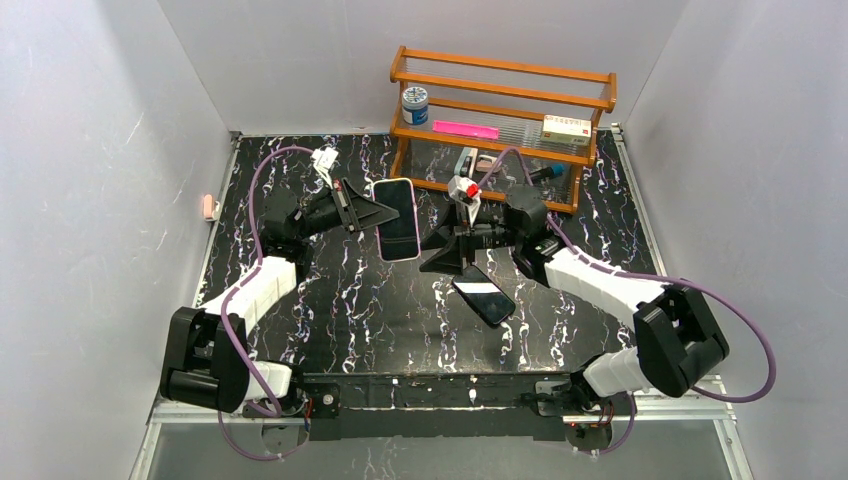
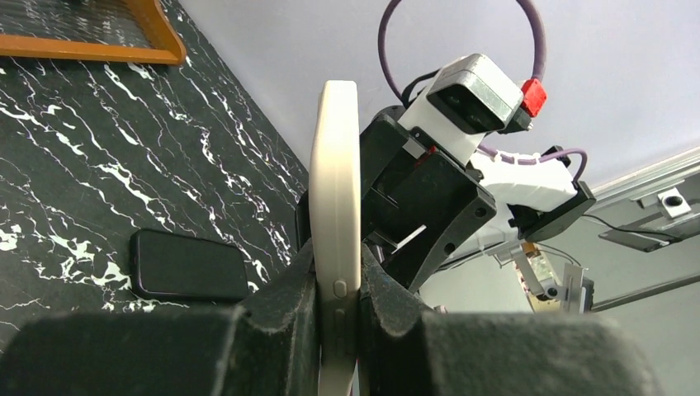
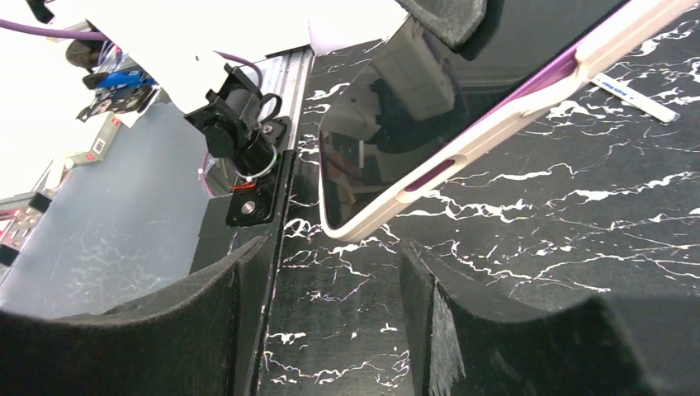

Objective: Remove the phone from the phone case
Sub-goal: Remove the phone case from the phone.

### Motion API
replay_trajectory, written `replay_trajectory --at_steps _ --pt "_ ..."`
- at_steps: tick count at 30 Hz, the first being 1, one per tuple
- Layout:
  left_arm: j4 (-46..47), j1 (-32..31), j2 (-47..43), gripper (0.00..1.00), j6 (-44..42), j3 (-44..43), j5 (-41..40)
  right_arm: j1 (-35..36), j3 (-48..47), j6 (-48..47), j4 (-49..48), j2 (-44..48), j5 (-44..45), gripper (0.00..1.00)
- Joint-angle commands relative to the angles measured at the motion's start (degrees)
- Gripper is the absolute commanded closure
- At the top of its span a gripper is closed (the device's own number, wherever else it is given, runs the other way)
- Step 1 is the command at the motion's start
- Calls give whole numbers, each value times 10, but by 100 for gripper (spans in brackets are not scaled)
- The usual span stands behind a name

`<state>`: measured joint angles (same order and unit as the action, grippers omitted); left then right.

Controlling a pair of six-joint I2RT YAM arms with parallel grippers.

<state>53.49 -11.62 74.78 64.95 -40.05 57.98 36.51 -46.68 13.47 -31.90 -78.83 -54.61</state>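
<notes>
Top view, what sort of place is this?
Probably a robot test booth: grey walls box in a marbled black table with left arm and right arm bolted at its near edge, and a wooden rack of props.

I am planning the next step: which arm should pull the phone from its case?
Right: the right fingers, open, face a corner of the phone case; the left fingers are clamped on it.

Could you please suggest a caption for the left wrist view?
Left gripper clamps the cream phone case, seen edge-on, with a black phone lying flat on the marbled table behind.
</notes>
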Motion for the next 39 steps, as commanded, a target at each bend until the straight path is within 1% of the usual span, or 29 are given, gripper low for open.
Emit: replay_trajectory --at_steps 1,3,11,14,20,24,31,39 --pt "20 -3 -25 100 -16 -25 20 8 -42 -2 -4 -14 -42 35" --pt "19 -7 -27 100 -16 -26 19 14 -48 -3 -8 -21 -43 37" --pt "19 -13 -38 100 -6 -25 13 17 -59 9 -31 -40 -53 49" --pt "19 -15 -38 100 -1 -23 11 17 -66 2 -26 -48 -63 60" --pt "20 -19 -41 100 12 -20 8 18 -82 -18 -9 -63 -75 87" --pt "19 -19 -40 100 36 -17 4 18 -80 -54 -2 -60 -66 98" --pt "18 -32 -39 100 66 -4 -8 18 -83 -132 27 -56 -32 99" --pt "19 -44 -36 100 86 0 -13 29 -110 -232 67 -67 68 99"
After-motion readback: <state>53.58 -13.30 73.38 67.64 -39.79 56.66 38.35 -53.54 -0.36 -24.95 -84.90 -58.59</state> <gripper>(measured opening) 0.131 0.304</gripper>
